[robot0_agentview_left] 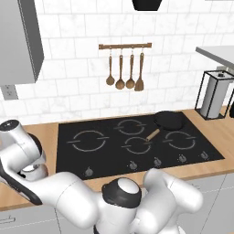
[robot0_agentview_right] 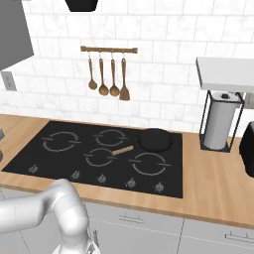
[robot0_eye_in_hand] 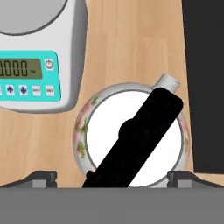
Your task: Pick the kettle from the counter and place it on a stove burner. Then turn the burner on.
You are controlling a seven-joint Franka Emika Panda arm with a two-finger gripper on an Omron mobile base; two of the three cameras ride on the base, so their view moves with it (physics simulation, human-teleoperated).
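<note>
Gripper (robot0_eye_in_hand: 112, 177) fingertips stood wide, above the kettle (robot0_eye_in_hand: 131, 135) on the counter (robot0_eye_in_hand: 131, 43). Beside it, the scale (robot0_eye_in_hand: 35, 57) display read "0000".

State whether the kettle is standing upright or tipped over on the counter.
Upright. In the hand view, looking down, the kettle shows its round lid, centre knob and arched black handle on top, resting on the counter.

White marble-look tile wall (robot0_agentview_left: 68, 68) is running behind the tabletop. A wooden rail (robot0_agentview_left: 124, 46) is hanging on it, carrying four wooden utensils (robot0_agentview_left: 124, 73). Grey upper cabinet (robot0_agentview_left: 18, 41) is sitting at left; a wall outlet (robot0_agentview_left: 8, 92) is showing beneath it.
</note>
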